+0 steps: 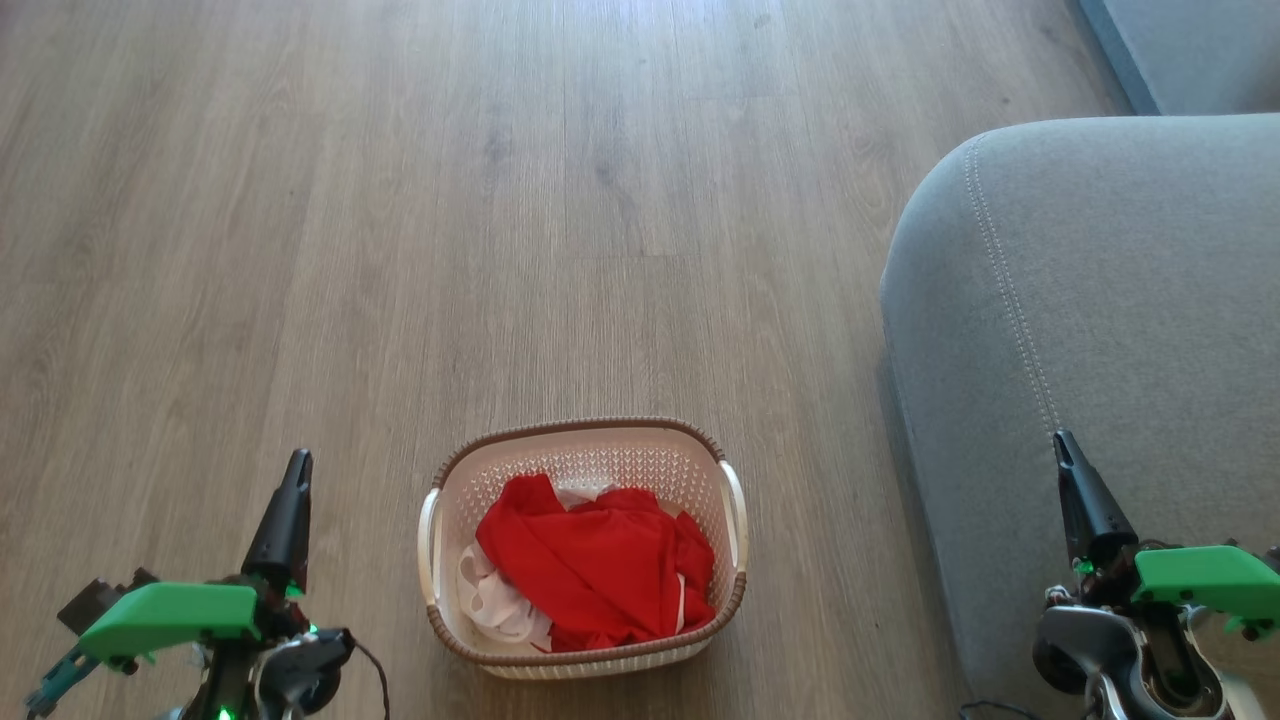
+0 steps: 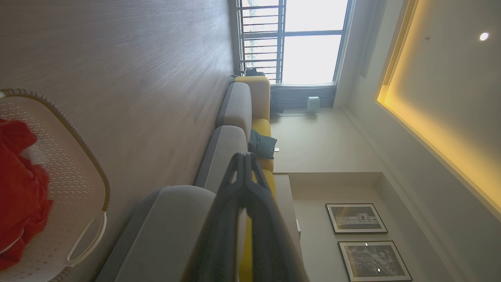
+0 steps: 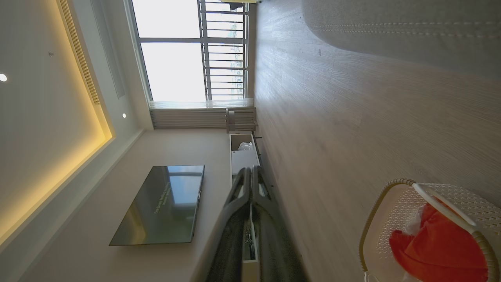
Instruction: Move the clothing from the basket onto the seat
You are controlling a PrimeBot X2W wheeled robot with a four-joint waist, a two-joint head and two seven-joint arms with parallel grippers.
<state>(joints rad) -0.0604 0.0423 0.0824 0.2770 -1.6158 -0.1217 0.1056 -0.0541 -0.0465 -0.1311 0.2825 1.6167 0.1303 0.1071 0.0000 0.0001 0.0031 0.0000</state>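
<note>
The cream-white basket (image 1: pixel 640 460) with a brown braided rim stands on the wooden floor at the lower middle of the head view. Red clothing (image 1: pixel 600 565) with white trim lies crumpled inside it. The grey seat (image 1: pixel 1120 300) rises to the right of the basket. My left gripper (image 1: pixel 297 465) is shut and empty, low at the left, well clear of the basket. My right gripper (image 1: pixel 1062 442) is shut and empty, in front of the seat's near part. The left wrist view has the basket (image 2: pixel 82 164), the clothing (image 2: pixel 21 188) and the shut left gripper (image 2: pixel 243 156). The right wrist view has the basket (image 3: pixel 395 211), the clothing (image 3: pixel 438 250) and the shut right gripper (image 3: pixel 249 170).
Bare wooden floor (image 1: pixel 400 200) stretches ahead and to the left of the basket. A second grey cushion (image 1: pixel 1190 50) sits at the top right. The wrist views take in a window (image 2: pixel 309 43), a television (image 3: pixel 164 203) on a wall and a low cabinet (image 3: pixel 242 152).
</note>
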